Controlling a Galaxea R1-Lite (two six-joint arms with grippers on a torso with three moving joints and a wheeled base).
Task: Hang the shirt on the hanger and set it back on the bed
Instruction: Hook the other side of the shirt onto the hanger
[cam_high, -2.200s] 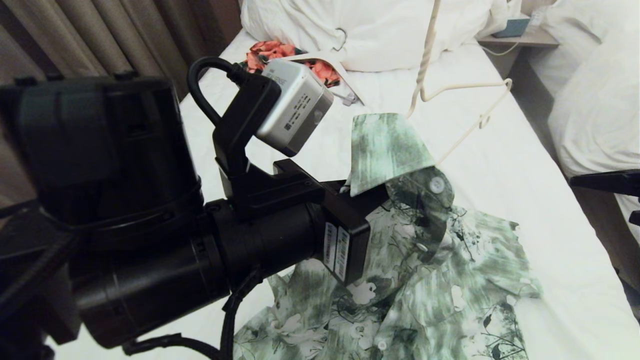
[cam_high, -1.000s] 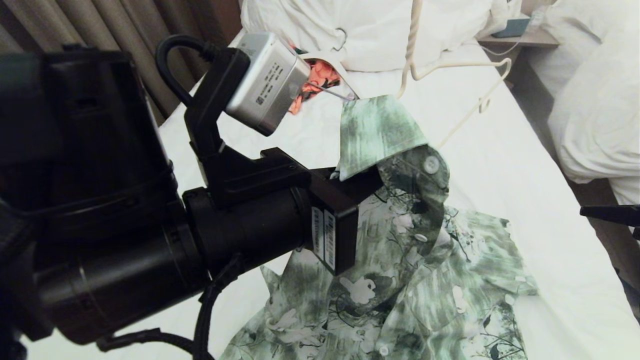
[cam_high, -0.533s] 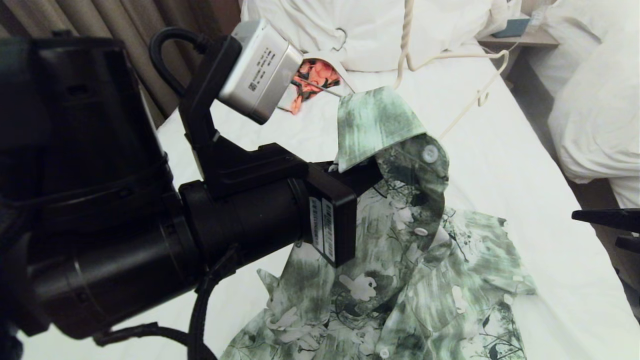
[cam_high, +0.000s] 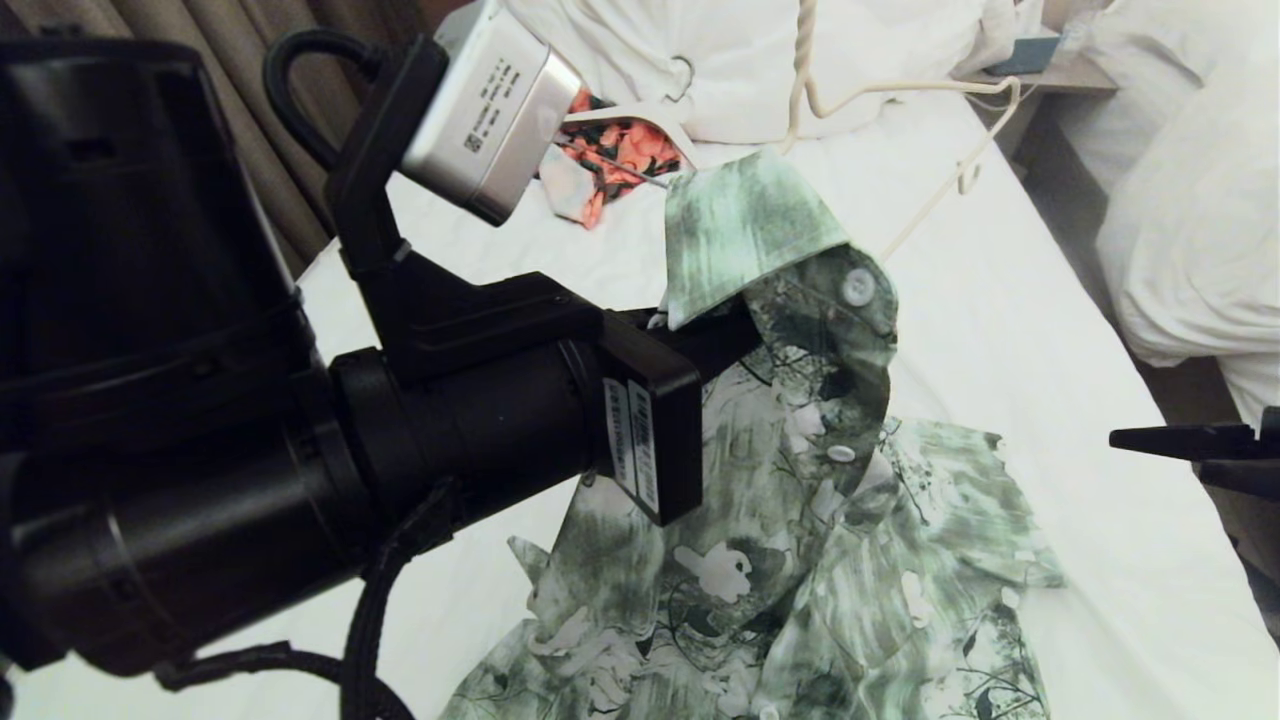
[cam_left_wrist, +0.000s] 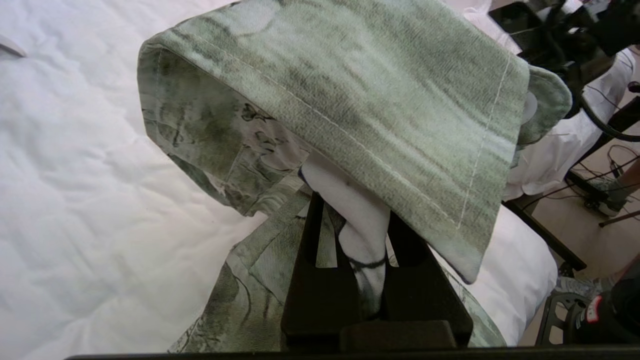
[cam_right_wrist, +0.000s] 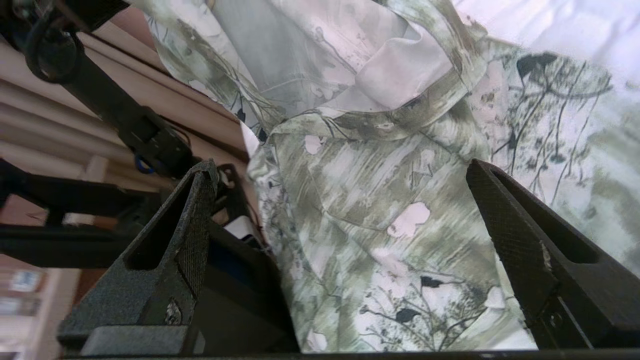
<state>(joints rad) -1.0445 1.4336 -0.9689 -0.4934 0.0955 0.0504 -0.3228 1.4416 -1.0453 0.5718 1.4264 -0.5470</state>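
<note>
Shirt (cam_high: 800, 560) lies partly on the bed (cam_high: 1000, 330), collar end lifted clear of the sheet by the left gripper (cam_high: 715, 335), jaws clamped on the fabric. Hanger (cam_high: 900, 110) hangs beyond the collar. Right gripper (cam_right_wrist: 340, 210) is spread wide, empty, fingers pointed at the shirt.

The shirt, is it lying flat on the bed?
No. The left hand pinches the shirt and holds its collar up; the rest lies crumpled on the bed.

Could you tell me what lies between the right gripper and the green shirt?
Nothing: in the right wrist view the right gripper faces the shirt across an unobstructed gap.
</note>
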